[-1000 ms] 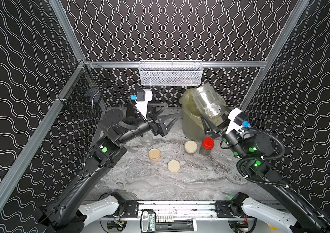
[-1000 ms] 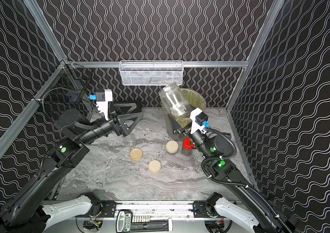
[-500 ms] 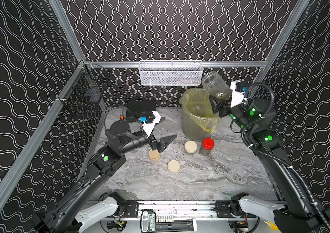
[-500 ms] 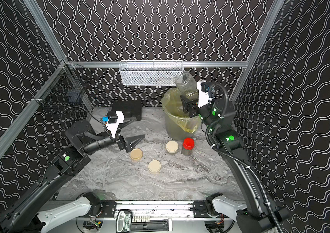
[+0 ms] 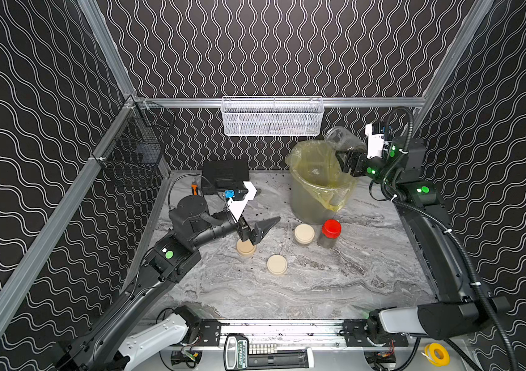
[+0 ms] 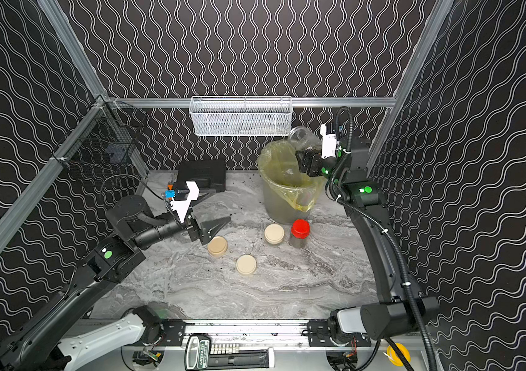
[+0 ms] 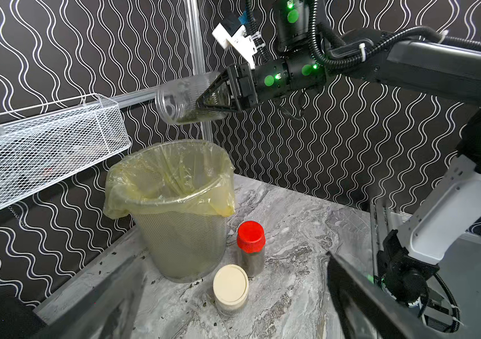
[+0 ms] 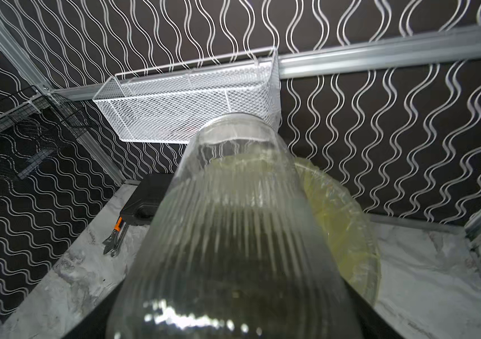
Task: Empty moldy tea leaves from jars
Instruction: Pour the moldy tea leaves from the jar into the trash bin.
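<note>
right gripper (image 7: 204, 103) clamped on lidless jar (image 7: 179, 98), lying near level above lined bin (image 7: 180, 246), mouth away from gripper; tea leaves (image 7: 191, 118) pooled along lower wall. left gripper (image 5: 266, 229) spread wide, empty, over desk (image 5: 319, 289).

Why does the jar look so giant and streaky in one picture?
Right wrist view: the jar sits close to the lens, filling the picture, with white glare on its ribbed glass; left wrist view: it looks small and sharp in the right end effector.

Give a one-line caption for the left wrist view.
Right fingers hold an open jar of leaves sideways, high near the bag-lined bin; two lidded jars stand beside it.
</note>
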You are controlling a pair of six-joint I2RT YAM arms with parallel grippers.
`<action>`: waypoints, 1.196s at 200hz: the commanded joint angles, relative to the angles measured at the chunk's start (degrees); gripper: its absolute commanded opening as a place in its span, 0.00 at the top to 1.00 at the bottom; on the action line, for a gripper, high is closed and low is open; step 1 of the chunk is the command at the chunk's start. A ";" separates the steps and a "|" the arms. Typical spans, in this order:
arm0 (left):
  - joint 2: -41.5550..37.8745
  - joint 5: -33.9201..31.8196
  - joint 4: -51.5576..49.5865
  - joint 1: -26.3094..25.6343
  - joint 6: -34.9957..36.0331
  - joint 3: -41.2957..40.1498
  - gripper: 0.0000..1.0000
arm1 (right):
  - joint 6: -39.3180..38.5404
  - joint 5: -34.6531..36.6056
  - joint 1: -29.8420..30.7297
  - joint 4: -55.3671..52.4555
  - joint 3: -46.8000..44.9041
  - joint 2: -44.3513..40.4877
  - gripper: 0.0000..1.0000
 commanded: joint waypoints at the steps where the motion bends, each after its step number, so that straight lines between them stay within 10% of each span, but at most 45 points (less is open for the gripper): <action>1: -0.13 -0.72 0.61 0.10 0.51 -0.09 0.01 | 2.66 -4.09 -0.45 -1.70 2.38 2.08 0.69; 208: 2.47 -3.69 -0.63 0.12 -1.28 0.71 0.01 | 36.22 -2.56 -0.05 5.25 -2.66 3.09 0.67; 239: 2.71 -3.34 -0.71 0.13 -1.36 0.75 0.01 | 42.53 4.98 0.22 1.97 -2.14 3.10 0.79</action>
